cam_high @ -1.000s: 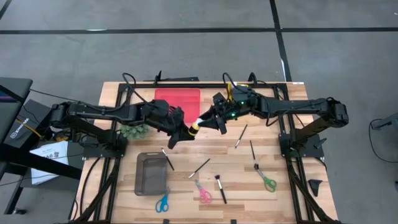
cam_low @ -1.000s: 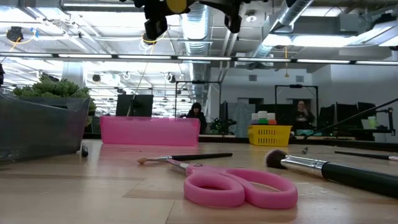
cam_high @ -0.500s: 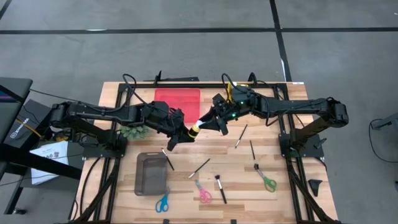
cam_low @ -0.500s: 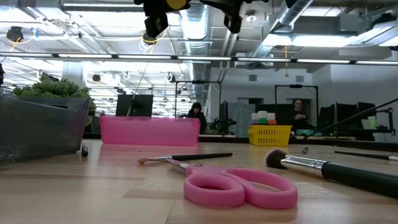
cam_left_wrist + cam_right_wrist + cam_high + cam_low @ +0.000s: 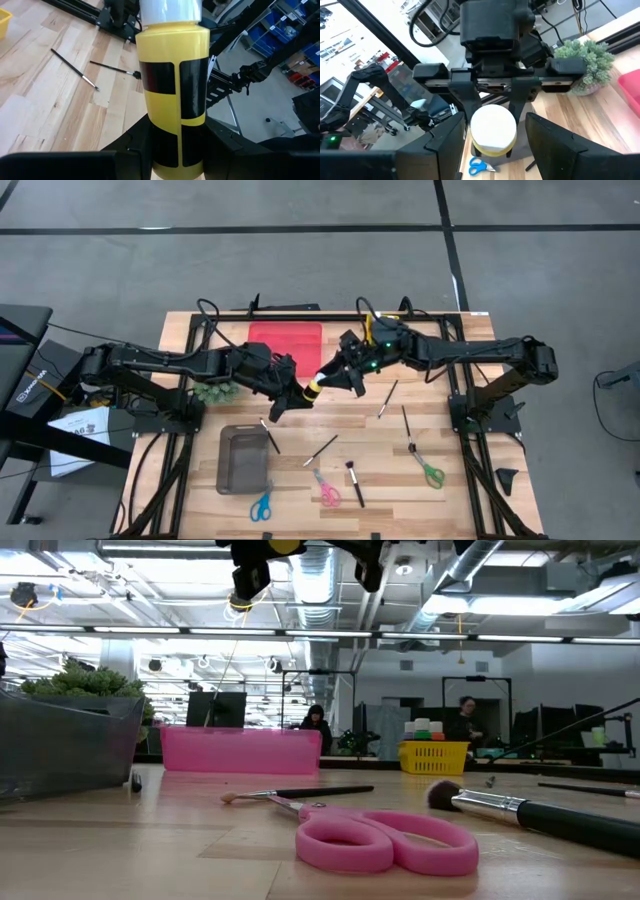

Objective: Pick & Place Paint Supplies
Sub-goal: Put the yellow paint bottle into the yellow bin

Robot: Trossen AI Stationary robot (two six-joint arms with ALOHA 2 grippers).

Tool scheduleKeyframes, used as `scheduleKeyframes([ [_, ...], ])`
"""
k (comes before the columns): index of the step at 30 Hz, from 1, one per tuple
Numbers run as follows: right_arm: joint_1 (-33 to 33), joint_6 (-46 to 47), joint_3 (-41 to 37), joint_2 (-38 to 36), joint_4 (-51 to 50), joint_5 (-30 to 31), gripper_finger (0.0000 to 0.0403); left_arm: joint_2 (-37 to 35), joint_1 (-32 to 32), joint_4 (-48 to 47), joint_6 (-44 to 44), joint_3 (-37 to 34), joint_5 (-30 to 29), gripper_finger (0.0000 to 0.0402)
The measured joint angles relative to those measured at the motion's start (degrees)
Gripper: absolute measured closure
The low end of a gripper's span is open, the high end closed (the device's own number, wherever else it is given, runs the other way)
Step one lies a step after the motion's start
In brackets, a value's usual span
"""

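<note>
1. Bottle (image 5: 313,386), yellow/black, mid-air over table centre, pinched at base by left gripper (image 5: 175,150).
2. Right gripper (image 5: 492,145) spread round white cap, not touching.
3. Prob. light, rigid, slick plastic; grab cap or neck.

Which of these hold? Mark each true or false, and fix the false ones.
1. The left end effector grips the yellow-and-black paint bottle. True.
2. The right end effector is shut on the bottle's white cap. False: its fingers stand apart on either side of the cap.
3. The grey bin holds the pink scissors. False: they lie on the table beside it.
4. A green plant tuft sits near the left arm. True.
5. The bottle rests on the red mat. False: it is held in the air.
</note>
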Motion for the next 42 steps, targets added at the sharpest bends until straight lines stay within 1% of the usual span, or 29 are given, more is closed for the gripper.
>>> scheduleKeyframes([
  [6, 0.2, 0.7, 0.0, 1.3, 0.7, -0.1, 0.0196, 0.0, 0.0, -0.1, -0.1, 0.0, 0.0, 0.0291],
  [9, 0.2, 0.7, 0.0, 1.1, 1.2, -0.2, 0.0204, 0.0, 0.0, 0.0, -0.1, 0.0, -0.1, 0.0291],
  [12, 0.2, 0.7, 0.0, 1.2, 0.9, -0.2, 0.0226, 0.0, 0.0, 0.0, -0.1, 0.0, -0.1, 0.0291],
  [18, 0.2, 0.0, 0.0, 1.2, 1.0, -0.4, 0.0292, 0.0, 0.0, -0.3, -0.6, 0.0, -0.1, 0.0291],
  [21, 0.2, 0.0, 0.0, 1.2, 1.4, -0.4, 0.0293, 0.0, 0.0, -0.2, -0.6, 0.0, -0.1, 0.0288],
  [24, 0.2, 0.2, 0.0, 1.2, 2.1, -0.3, 0.0293, 0.0, 0.1, -0.2, -0.5, 0.1, -0.1, 0.0271],
  [28, 0.1, 0.3, 0.0, 1.3, 2.1, 0.1, 0.0293, -0.1, 0.2, -2.2, -0.2, 0.3, 0.0, 0.0233],
  [32, -0.7, 1.0, 0.0, 1.2, 2.0, 0.3, 0.0293, -1.5, 0.2, -8.0, 0.1, 0.2, 0.0, 0.0199],
  [37, -2.3, 1.4, 0.0, 1.2, 0.6, 0.3, 0.0293, -4.3, 0.2, -14.2, 1.3, 0.1, -0.1, 0.0174],
  [39, -3.3, 1.5, 0.0, 0.7, -2.4, 1.0, 0.0293, -5.7, 0.5, -15.4, 1.3, 0.1, -0.2, 0.0168],
  [42, -5.1, 0.7, 0.0, -1.0, -9.4, 4.1, 0.0293, -8.1, 0.5, -16.0, 1.3, 0.1, -1.7, 0.0166],
])
